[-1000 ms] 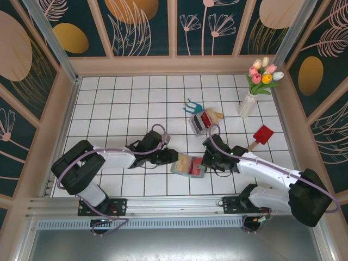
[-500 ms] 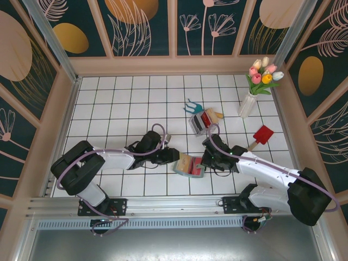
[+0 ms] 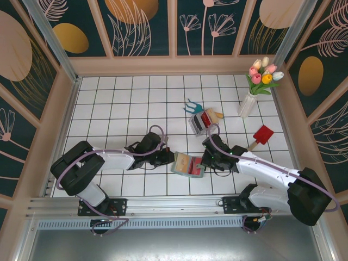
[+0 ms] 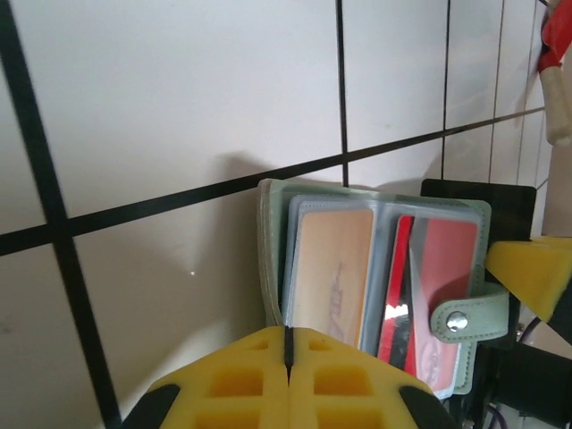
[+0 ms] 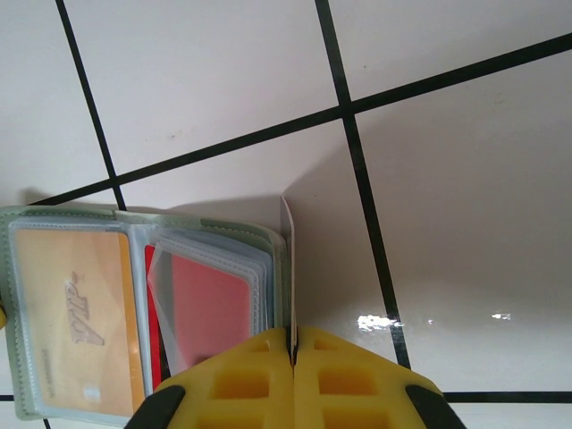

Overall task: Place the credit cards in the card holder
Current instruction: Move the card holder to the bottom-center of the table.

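Two closed grippers flank one open sage-green soft folding wallet (image 3: 187, 164) on the white tiled table (image 3: 130, 103), near its front edge.

The left gripper (image 4: 288, 338) has its two yellow fingers closed on the wallet's near edge. The right gripper (image 5: 292, 338) is clamped on one thin stiff card (image 5: 286, 268), held upright and edge-on just beside the wallet's opposite edge. The wallet's clear sleeves show one yellow-orange card (image 4: 332, 268), one red card (image 4: 442, 286) under a lifted sleeve, and a red sliver between them. One green snap tab (image 4: 465, 317) lies over the red card. Farther back stand one clear rack of upright cards (image 3: 200, 120), one red flat-bladed trowel (image 3: 262, 135) and one white vase of tulips (image 3: 249, 104).
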